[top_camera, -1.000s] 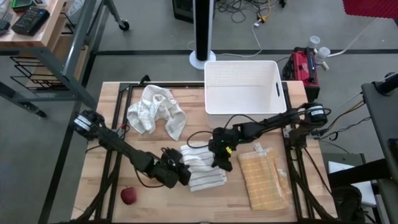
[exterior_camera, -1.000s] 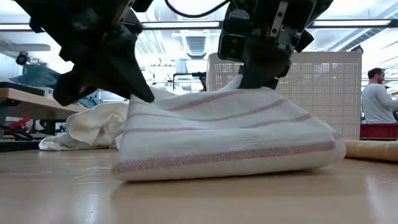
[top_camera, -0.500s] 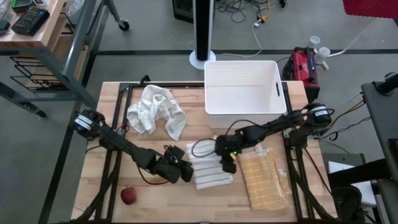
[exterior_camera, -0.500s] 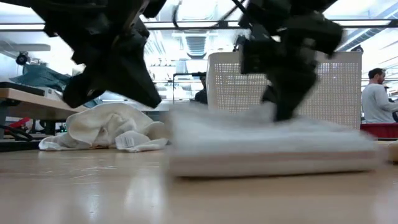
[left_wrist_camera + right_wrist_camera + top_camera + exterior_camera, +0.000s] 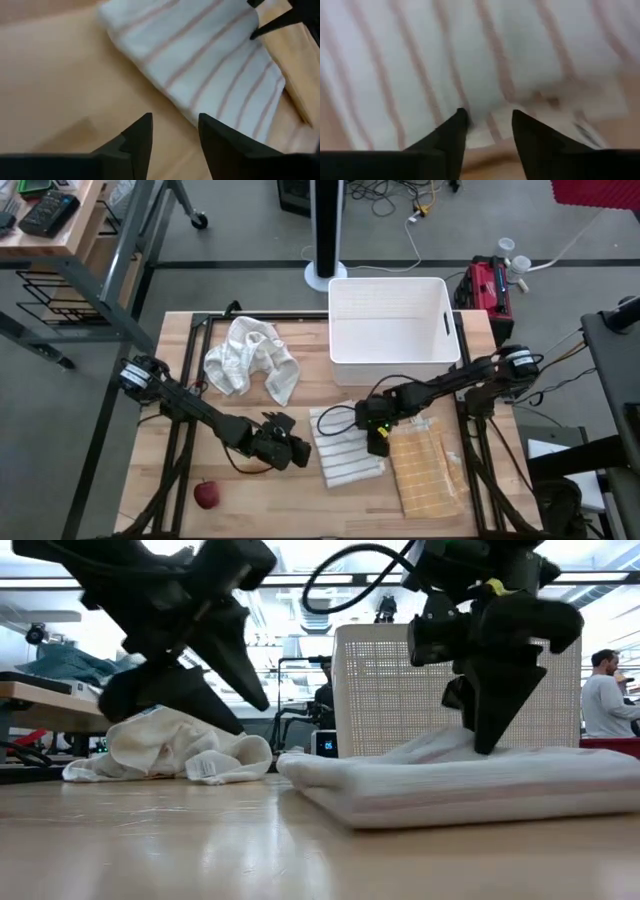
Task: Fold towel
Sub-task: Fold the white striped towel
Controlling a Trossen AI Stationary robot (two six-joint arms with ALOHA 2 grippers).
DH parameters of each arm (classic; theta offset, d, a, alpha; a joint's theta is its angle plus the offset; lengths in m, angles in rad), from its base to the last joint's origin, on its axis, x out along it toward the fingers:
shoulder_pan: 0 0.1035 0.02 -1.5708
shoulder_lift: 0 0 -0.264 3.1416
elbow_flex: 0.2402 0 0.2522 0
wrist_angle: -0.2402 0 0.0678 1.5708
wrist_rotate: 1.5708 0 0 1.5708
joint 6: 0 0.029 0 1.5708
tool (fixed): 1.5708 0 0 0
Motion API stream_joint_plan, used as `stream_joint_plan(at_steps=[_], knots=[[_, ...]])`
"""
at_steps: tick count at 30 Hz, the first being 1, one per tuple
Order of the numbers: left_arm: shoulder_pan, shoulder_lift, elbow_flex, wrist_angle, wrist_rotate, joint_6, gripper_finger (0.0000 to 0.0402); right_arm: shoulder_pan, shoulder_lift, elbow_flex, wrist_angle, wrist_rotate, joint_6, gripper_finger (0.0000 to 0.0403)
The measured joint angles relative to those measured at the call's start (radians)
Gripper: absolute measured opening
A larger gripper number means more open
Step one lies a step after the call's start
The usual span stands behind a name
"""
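A folded white towel with thin reddish stripes [image 5: 347,454] lies flat on the wooden worktop [image 5: 260,510], near its front middle, just beside a folded yellow waffle-weave towel [image 5: 425,470] that lies to its right in the high view. The left gripper [image 5: 292,452] sits low over the worktop at the striped towel's left edge; in the left wrist view its two dark fingers [image 5: 138,142] stand apart with bare wood between them and the towel lies just ahead, untouched, so they are released and grasping nothing. The right gripper [image 5: 379,442] is at the towel's right edge, close to the seam between the two folded towels; in the right wrist view its fingers [image 5: 454,135] are spread with the striped cloth showing in the gap beneath them, tips close to or on the fabric, not clenched on it. In the low view the towel rests as a flat stack on the worktop with the right gripper pointing down onto its top. A crumpled white cloth [image 5: 250,357] lies toward the back left, a white plastic bin [image 5: 393,319] stands at the back middle, and a red apple [image 5: 207,495] sits near the front left corner. A person [image 5: 605,692] is visible far behind at the right of the low view
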Motion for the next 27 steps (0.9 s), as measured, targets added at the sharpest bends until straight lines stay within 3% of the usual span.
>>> stream_joint_plan(at_steps=[5, 10, 15, 20, 27], knots=[[0.017, 0.000, -0.001, -0.004, -0.046, 0.037, 0.0130, 0.000, -0.083, -0.013, -0.093, 0.184, -0.076, 0.0189], [0.025, 0.000, -0.001, 0.011, -0.063, 0.043, 0.0106, -0.005, -0.156, -0.046, -0.088, 0.181, -0.077, 0.0197], [0.006, 0.000, -0.001, 0.096, -0.038, 0.069, 0.0085, 0.008, -0.159, -0.130, -0.082, 0.174, 0.024, 0.0176], [0.003, 0.000, -0.001, 0.142, -0.046, 0.108, 0.0075, 0.053, -0.135, -0.217, 0.073, 0.054, 0.092, 0.0141], [0.003, 0.000, -0.001, 0.112, -0.068, 0.123, 0.0074, 0.140, -0.128, -0.234, 0.342, -0.099, 0.179, 0.0098]])
